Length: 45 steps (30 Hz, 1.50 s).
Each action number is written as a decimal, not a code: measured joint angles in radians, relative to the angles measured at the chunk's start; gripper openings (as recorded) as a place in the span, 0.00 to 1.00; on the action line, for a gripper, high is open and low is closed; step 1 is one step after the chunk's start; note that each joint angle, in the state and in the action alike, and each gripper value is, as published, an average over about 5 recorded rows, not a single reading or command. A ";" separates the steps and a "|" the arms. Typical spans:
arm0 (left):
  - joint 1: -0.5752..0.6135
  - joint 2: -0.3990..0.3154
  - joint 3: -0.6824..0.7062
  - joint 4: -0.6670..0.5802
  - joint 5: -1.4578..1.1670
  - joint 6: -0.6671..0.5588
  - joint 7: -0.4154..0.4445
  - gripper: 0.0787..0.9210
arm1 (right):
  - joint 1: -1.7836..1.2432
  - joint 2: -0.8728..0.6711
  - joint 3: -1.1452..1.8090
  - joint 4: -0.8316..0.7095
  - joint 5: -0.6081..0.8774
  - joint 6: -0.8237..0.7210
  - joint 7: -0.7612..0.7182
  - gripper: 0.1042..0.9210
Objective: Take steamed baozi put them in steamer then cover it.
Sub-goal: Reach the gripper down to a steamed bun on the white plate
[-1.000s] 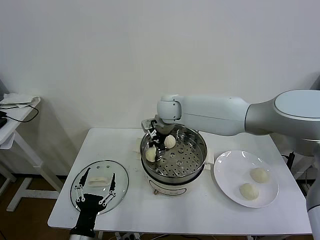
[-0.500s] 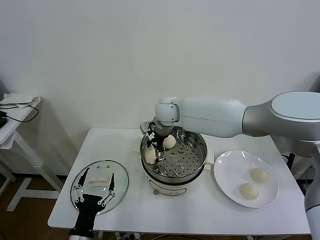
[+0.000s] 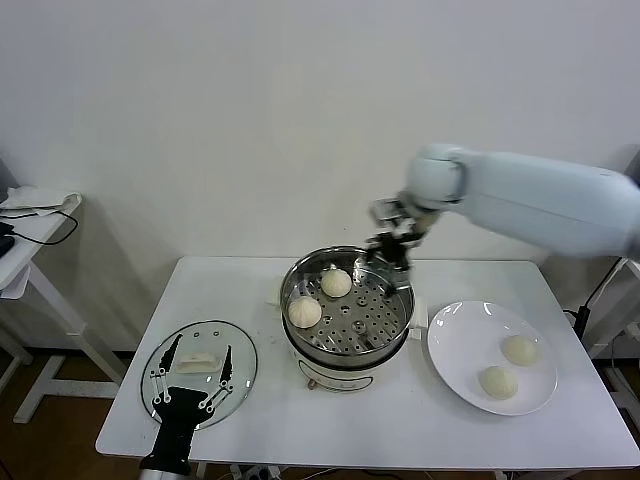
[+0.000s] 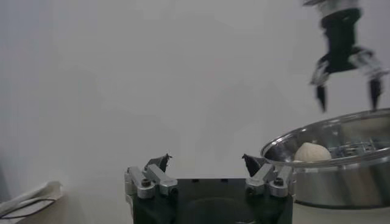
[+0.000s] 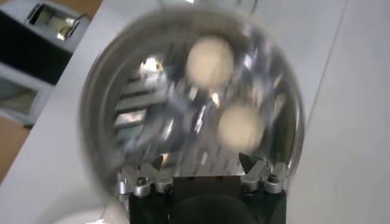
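Head view: two pleated cream baozi (image 3: 336, 282) sit in the shiny steamer (image 3: 347, 312); right tool (image 3: 392, 248) above, open, empty.

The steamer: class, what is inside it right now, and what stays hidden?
Inside the steamer, two steamed baozi sit on the perforated tray. Whatever lies below that tray is covered.
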 measured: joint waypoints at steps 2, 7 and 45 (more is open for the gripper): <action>0.001 -0.001 0.002 -0.002 0.000 0.001 0.000 0.88 | -0.003 -0.061 -0.003 0.005 -0.030 0.024 -0.019 0.88; 0.010 -0.005 -0.002 -0.007 0.001 0.002 0.000 0.88 | -0.048 -0.195 -0.005 0.014 -0.101 0.071 -0.044 0.88; 0.029 -0.023 -0.021 -0.004 -0.004 0.001 0.000 0.88 | -0.600 -0.340 0.274 -0.077 -0.353 0.096 0.046 0.82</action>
